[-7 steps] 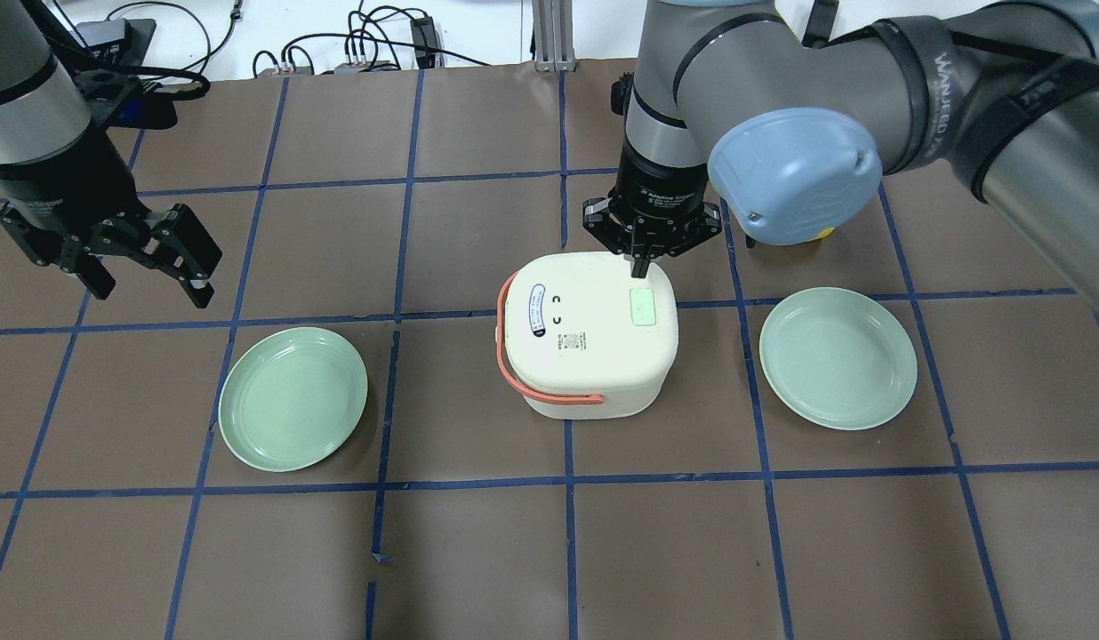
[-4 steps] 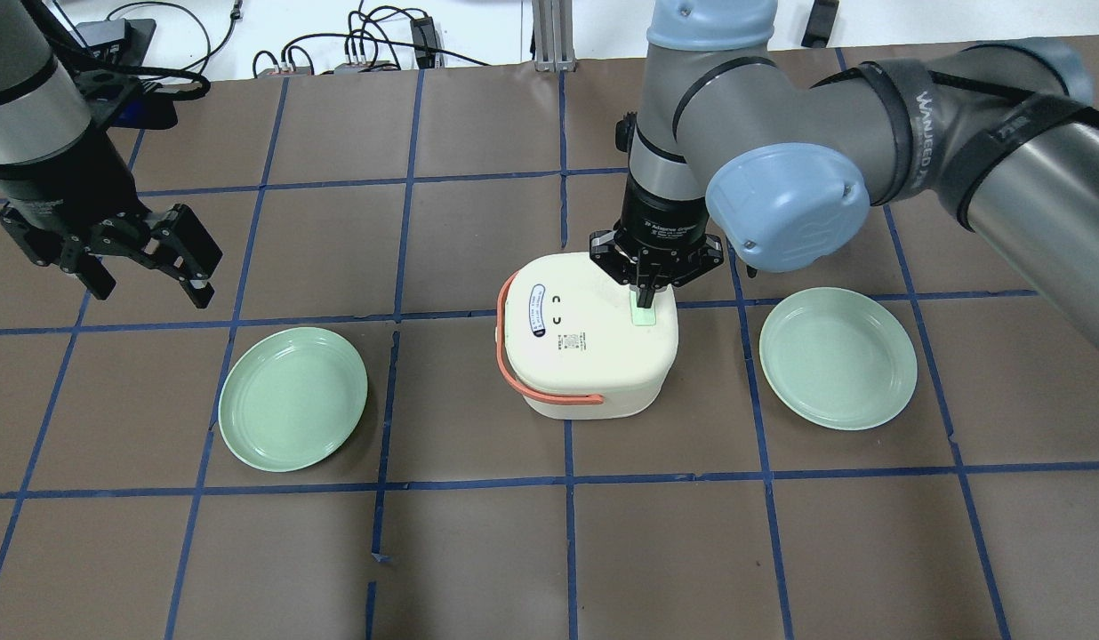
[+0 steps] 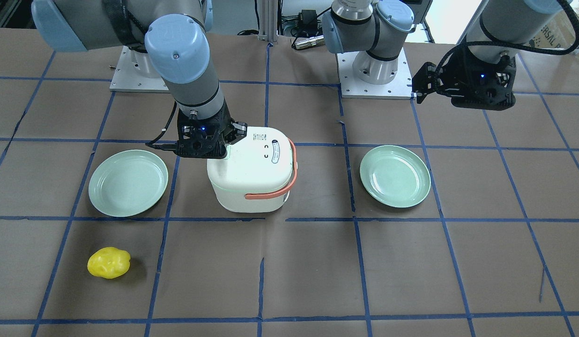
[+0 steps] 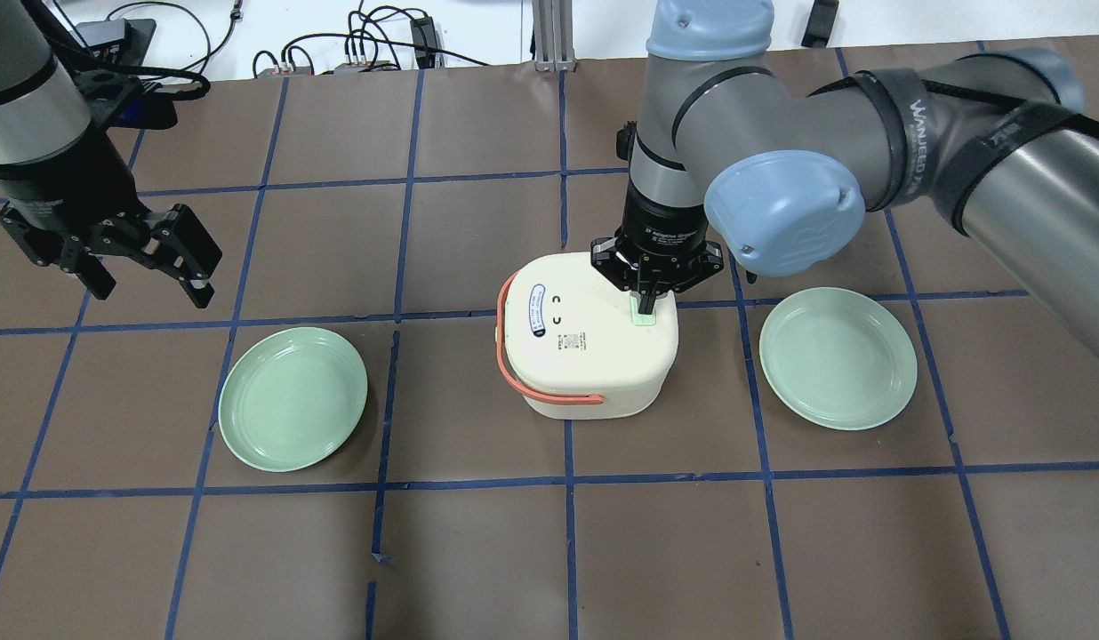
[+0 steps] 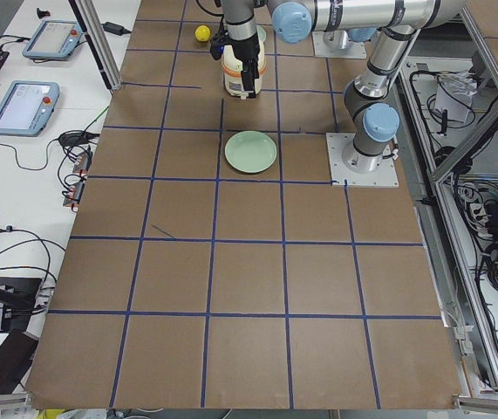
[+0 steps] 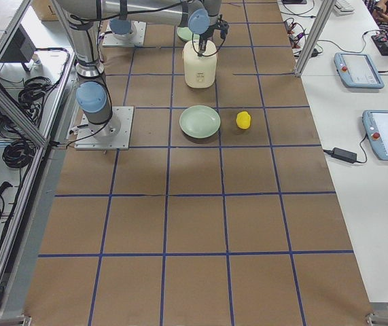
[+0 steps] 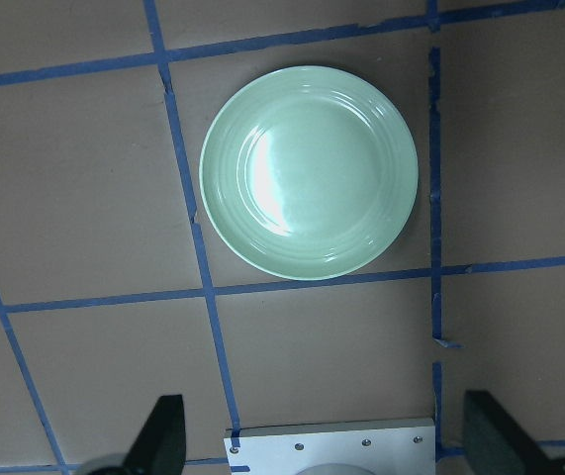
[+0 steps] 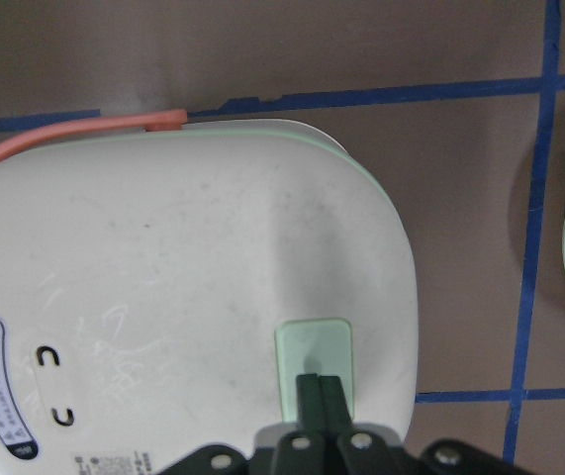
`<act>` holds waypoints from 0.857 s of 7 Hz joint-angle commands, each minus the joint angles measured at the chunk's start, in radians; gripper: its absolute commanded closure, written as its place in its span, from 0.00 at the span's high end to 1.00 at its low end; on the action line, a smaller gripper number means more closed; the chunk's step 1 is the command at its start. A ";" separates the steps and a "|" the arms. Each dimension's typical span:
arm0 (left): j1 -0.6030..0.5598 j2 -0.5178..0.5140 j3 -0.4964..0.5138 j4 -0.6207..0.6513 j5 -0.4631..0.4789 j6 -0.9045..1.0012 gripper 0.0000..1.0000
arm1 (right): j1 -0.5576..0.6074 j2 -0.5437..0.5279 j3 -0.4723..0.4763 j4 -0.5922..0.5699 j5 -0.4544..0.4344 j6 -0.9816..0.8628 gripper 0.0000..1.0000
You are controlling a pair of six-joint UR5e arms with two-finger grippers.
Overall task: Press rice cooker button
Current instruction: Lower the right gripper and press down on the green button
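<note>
The white rice cooker (image 4: 585, 342) with its coral handle (image 4: 514, 373) stands mid-table with its lid down; it also shows in the front view (image 3: 252, 171) and the right wrist view (image 8: 183, 297). Its mint-green button (image 8: 314, 366) sits on the lid's right part (image 4: 643, 316). My right gripper (image 4: 645, 304) is shut, its fingertips (image 8: 320, 391) together and resting on the button. My left gripper (image 4: 149, 271) is open and empty, held above the table far left of the cooker, over a green plate (image 7: 309, 170).
Two green plates lie on either side of the cooker, one on the left (image 4: 292, 397) and one on the right (image 4: 838, 357). A yellow round object (image 3: 108, 262) lies near the operators' side, past the right plate. Blue tape lines grid the brown table.
My right gripper has come down onto the green button. The left arm has not moved.
</note>
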 commanded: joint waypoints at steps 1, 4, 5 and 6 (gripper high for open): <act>0.000 0.001 0.000 0.000 0.000 0.000 1.00 | -0.001 0.009 0.000 -0.001 0.000 -0.002 0.05; 0.000 0.000 0.000 0.000 0.000 0.000 1.00 | -0.004 0.011 0.000 -0.009 0.000 -0.003 0.06; 0.000 0.000 0.000 0.000 0.000 0.000 1.00 | -0.004 0.011 0.000 -0.009 0.000 -0.003 0.06; 0.000 0.000 0.000 0.000 0.000 0.000 1.00 | -0.004 0.011 0.002 -0.010 0.000 -0.003 0.06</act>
